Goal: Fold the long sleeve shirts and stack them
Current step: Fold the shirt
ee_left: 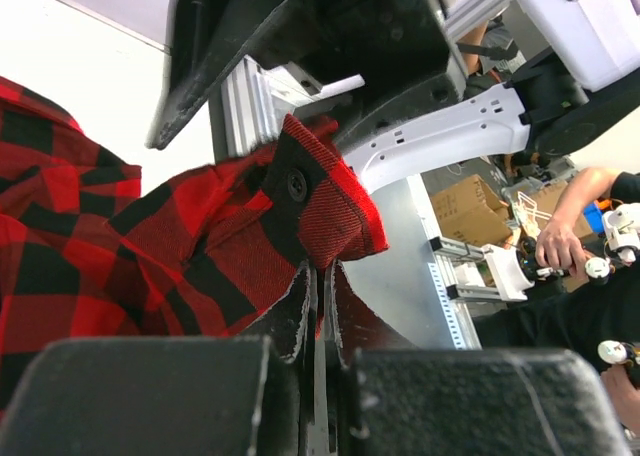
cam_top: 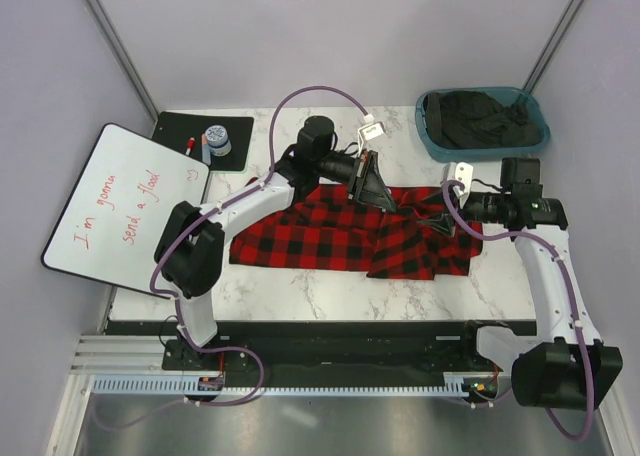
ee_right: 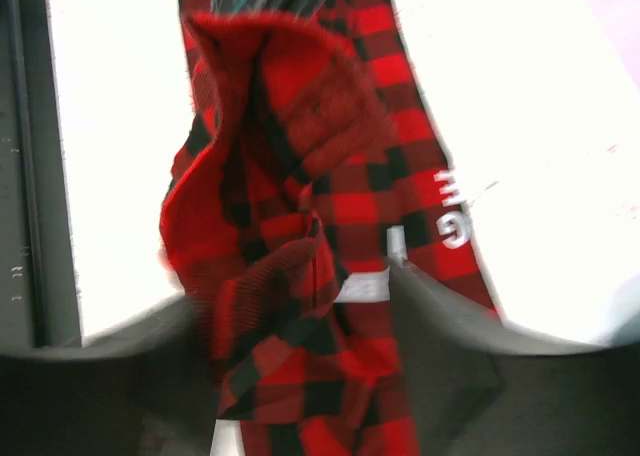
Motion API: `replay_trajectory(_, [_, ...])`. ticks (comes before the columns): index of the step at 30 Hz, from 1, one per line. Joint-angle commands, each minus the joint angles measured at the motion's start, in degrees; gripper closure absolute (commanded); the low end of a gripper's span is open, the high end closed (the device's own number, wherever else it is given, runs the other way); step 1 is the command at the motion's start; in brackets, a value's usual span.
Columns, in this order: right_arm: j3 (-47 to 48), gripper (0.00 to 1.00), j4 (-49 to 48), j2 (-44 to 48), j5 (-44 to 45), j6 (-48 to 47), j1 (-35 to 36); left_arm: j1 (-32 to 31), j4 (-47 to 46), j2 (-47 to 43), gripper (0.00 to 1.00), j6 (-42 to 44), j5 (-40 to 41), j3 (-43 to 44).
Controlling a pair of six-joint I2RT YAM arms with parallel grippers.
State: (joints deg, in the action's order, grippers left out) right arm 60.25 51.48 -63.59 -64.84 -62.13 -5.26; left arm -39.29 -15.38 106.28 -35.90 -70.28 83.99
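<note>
The red-and-black check flannel shirt [cam_top: 330,238] lies spread across the marble table [cam_top: 300,286], bunched at its right end. My left gripper [cam_top: 390,204] is over the shirt's far edge. In the left wrist view it [ee_left: 322,269] is shut on a cuff with a black button [ee_left: 296,184]. My right gripper [cam_top: 440,224] is at the shirt's right end. In the right wrist view it [ee_right: 295,281] has a thick bunch of the shirt [ee_right: 300,126] between its jaws, with the white neck label [ee_right: 365,288] beside one finger. That view is blurred.
A teal bin [cam_top: 530,116] holding dark clothes stands at the back right. A whiteboard [cam_top: 125,206] with red writing overhangs the left edge. A black mat [cam_top: 235,141] with a marker and a small jar is at the back left.
</note>
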Motion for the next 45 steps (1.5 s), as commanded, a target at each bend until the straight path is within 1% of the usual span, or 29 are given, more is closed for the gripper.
replay_trajectory(1, [0.5, 0.57, -12.0, 2.8, -3.5, 12.4, 2.4, 0.0, -3.3, 0.2, 0.98, -3.6, -1.8, -0.5])
replay_trajectory(2, [0.8, 0.69, -13.3, 2.9, -3.5, 14.9, 2.7, 0.0, -3.3, 0.0, 0.98, -3.7, -1.7, -0.4])
replay_trajectory(3, [1.4, 0.92, -13.6, 2.9, -3.2, 15.9, 2.8, 0.0, -3.3, -0.2, 0.97, -3.6, -1.7, -0.6])
replay_trajectory(4, [2.5, 0.96, -14.3, 2.9, -1.3, 17.2, 2.9, 0.1, -2.8, -0.5, 0.93, -3.0, -1.8, -0.4])
replay_trajectory(5, [3.0, 0.98, -16.1, 2.7, 0.3, 23.8, 2.8, 0.3, -1.7, -1.0, 0.8, -2.1, -1.5, -0.5])
replay_trajectory(6, [3.8, 1.0, -19.6, 1.9, 2.2, 26.7, 2.9, 1.2, -0.1, -2.4, 0.73, -0.9, -0.5, -0.5])
replay_trajectory(7, [6.3, 1.0, -20.4, 1.1, 4.6, 28.2, 2.8, 1.9, 1.6, -3.3, 0.68, 2.5, 0.1, -0.5])
replay_trajectory(8, [7.7, 1.0, -20.5, 0.4, 7.6, 29.0, 2.8, 2.8, 7.1, -4.4, 0.59, 5.0, 0.9, -0.4])
replay_trajectory(9, [9.1, 1.0, -20.7, -1.6, 9.0, 29.0, 2.7, 4.9, 10.6, -7.0, 0.57, 8.4, 3.7, -0.3])
replay_trajectory(10, [12.2, 1.0, -21.2, -2.7, 10.9, 30.0, 2.8, 6.2, 13.7, -8.4, 0.54, 15.4, 5.2, -0.2])
replay_trajectory(11, [14.1, 1.0, -22.3, -4.0, 12.1, 30.9, 2.8, 7.5, 20.3, -9.8, 0.44, 18.7, 6.6, -0.2])
replay_trajectory(12, [16.1, 1.0, -22.7, -7.1, 14.5, 30.8, 2.7, 10.2, 23.3, -12.6, 0.42, 22.1, 9.8, -0.3])
replay_trajectory(13, [20.7, 1.0, -22.9, -8.8, 15.3, 30.9, 2.7, 11.4, 26.1, -13.8, 0.37, 27.9, 11.6, -0.6])
replay_trajectory(14, [23.0, 1.0, -23.0, -10.7, 15.9, 30.8, 2.8, 12.6, 28.3, -15.3, 0.34, 30.7, 13.0, -0.8])
replay_trajectory(15, [25.5, 1.0, -23.0, -14.4, 16.8, 31.1, 2.8, 15.0, 32.0, -16.5, 0.3, 33.1, 16.5, -1.9])
replay_trajectory(16, [30.1, 1.0, -23.0, -16.3, 16.9, 31.0, 2.7, 15.9, 33.8, -19.2, 0.29, 38.0, 18.7, -2.4])
replay_trajectory(18, [34.0, 1.0, -23.4, -21.5, 17.7, 30.3, 3.0, 18.2, 38.1, -21.5, 0.26, 42.4, 23.7, -4.8])
replay_trajectory(19, [37.3, 1.0, -23.8, -23.2, 17.9, 29.9, 3.3, 18.6, 39.2, -22.9, 0.25, 46.6, 26.0, -5.8])
replay_trajectory(22, [43.0, 1.0, -23.8, -29.6, 19.0, 29.3, 4.6, 19.4, 41.4, -27.4, 0.23, 52.7, 32.2, -10.7])
replay_trajectory(24, [44.9, 1.0, -23.6, -33.4, 20.0, 28.6, 4.9, 19.7, 41.4, -30.5, 0.23, 54.2, 35.5, -14.4])
replay_trajectory(25, [46.3, 1.0, -23.5, -34.4, 21.5, 28.2, 7.2, 19.8, 41.5, -31.5, 0.23, 55.2, 36.3, -15.5])
replay_trajectory(28, [47.3, 1.0, -23.7, -37.4, 23.5, 26.2, 9.6, 20.1, 41.5, -34.4, 0.22, 55.9, 39.4, -19.2])
replay_trajectory(31, [48.5, 1.0, -24.5, -39.8, 27.9, 25.2, 12.4, 20.6, 41.4, -36.1, 0.22, 55.7, 41.1, -21.8])
replay_trajectory(35, [49.0, 1.0, -24.4, -41.4, 34.7, 23.8, 16.0, 21.3, 41.0, -36.7, 0.21, 53.9, 43.4, -23.5])
replay_trajectory(36, [49.0, 1.0, -23.7, -41.3, 37.8, 22.9, 17.4, 21.5, 41.0, -36.7, 0.21, 52.4, 43.8, -23.6])
replay_trajectory(40, [49.4, 1.0, -17.9, -39.6, 42.8, 22.5, 20.9, 23.3, 41.0, -35.3, 0.2, 48.9, 42.4, -23.2])
replay_trajectory(41, [49.3, 1.0, -16.0, -39.2, 43.6, 23.1, 21.8, 23.6, 40.9, -34.9, 0.17, 48.1, 42.0, -22.7])
replay_trajectory(42, [48.0, 1.0, -15.6, -37.9, 45.7, 24.0, 23.8, 23.9, 40.4, -34.6, 0.17, 46.6, 40.8, -22.6])
replay_trajectory(45, [44.2, 1.0, -14.5, -35.1, 46.8, 27.2, 27.6, 24.9, 38.6, -34.2, 0.16, 42.8, 39.3, -22.7])
